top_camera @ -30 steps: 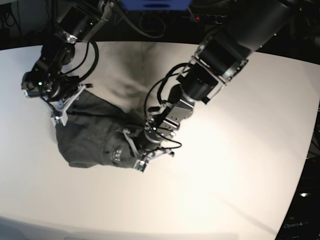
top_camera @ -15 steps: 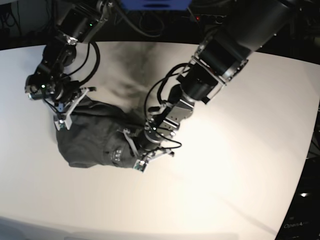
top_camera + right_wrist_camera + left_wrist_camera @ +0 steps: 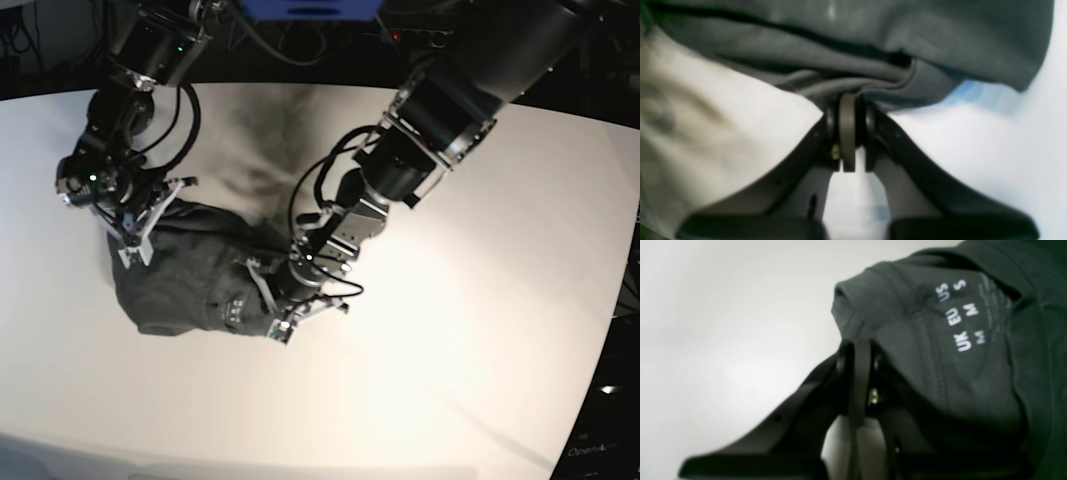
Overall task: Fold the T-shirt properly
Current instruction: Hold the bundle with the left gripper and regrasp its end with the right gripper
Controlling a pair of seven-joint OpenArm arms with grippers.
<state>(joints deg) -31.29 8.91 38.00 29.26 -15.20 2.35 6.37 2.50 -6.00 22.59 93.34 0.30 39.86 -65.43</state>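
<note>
table (image 3: 480, 330): white top, bare around the work; a slick surface would let cloth drag rather than stay put.
shirt (image 3: 190, 280): dark grey, bunched in a heap on the table's near-left part in the base view, between the two arms; not flat, no clean fold visible.
right gripper (image 3: 848, 100): jaws pressed together on a gathered ridge of shirt at the heap's far-left edge; several layers seem caught.
left gripper (image 3: 857, 350): jaws pressed together at the collar edge, just beside the label; cloth wraps round the tips, so it appears pinched.
label (image 3: 960, 316): white size print on the inside of the neck, facing up, so the collar is turned out here.
risk, layers: if the right grip holds more than one layer, lifting would probably carry the whole heap instead of spreading it.
risk, slip: the left pinch sits close to the collar edge; a sharp pull apart could free it.
risk, twist: pulling unevenly may leave the shirt skewed, spoiling the fold.
</note>
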